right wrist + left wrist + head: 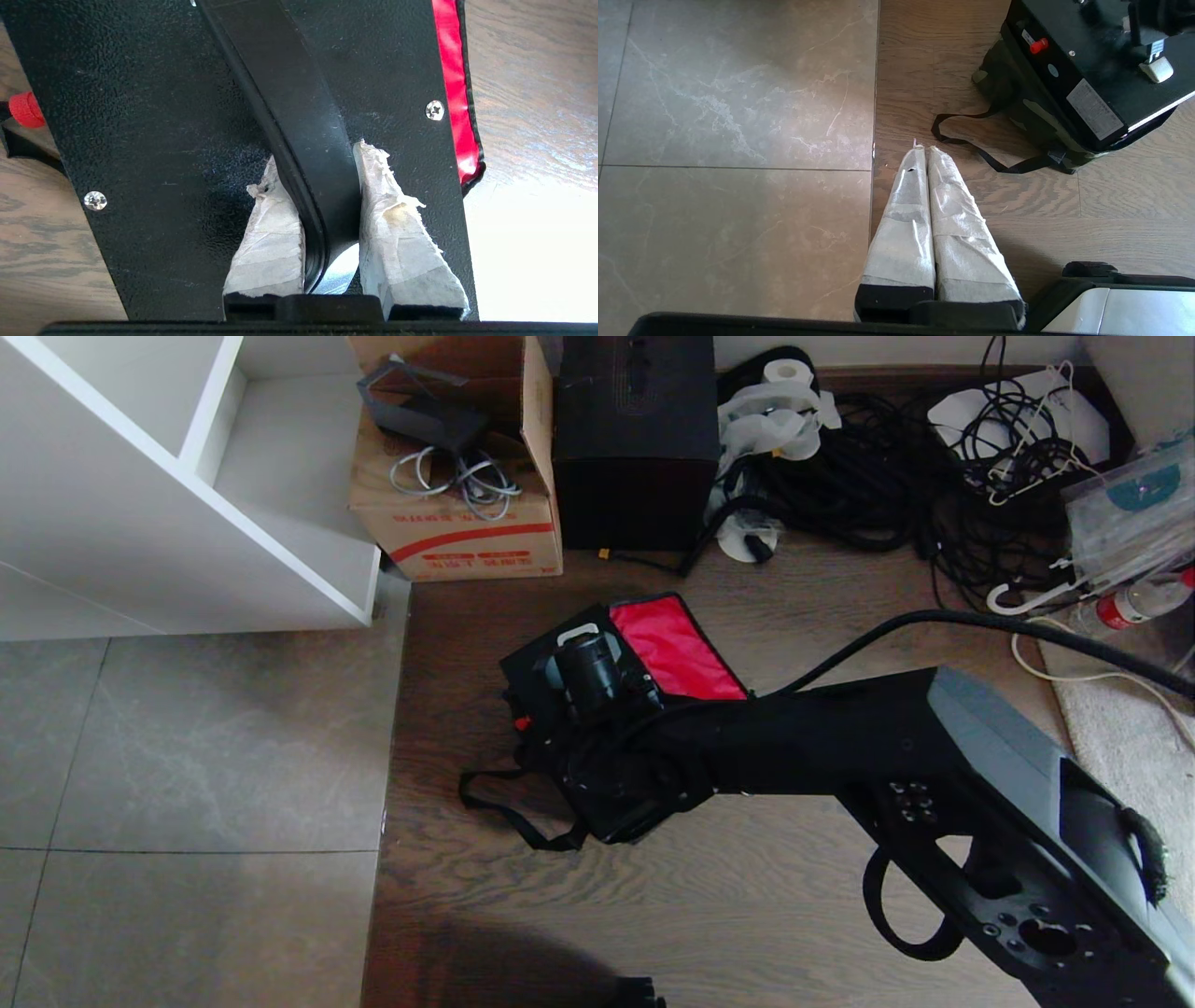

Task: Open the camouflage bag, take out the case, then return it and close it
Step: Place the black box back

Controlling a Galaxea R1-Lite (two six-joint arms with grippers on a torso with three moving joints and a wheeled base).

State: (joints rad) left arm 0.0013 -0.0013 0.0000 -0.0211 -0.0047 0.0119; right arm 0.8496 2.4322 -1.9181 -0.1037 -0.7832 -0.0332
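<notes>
The right gripper (322, 186) clamps the case's (1092, 70) black handle (299, 116) above the open camouflage bag (1031, 116); the left gripper (928, 151), fingers pressed together, hangs over the floor (738, 140).

Right arm working, left parked.
Right gripper (322, 186) is clamping its taped fingers (271, 233); left gripper (927, 154) is hanging closed.

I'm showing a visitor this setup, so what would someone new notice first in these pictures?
First, the right gripper, its jaws shut on the black handle of the case, mid-floor on the wood. Next, the red lid lining of the camouflage bag, flipped open beside the case. The left gripper hangs shut over the seam between tile and wood, away from the bag.
</notes>
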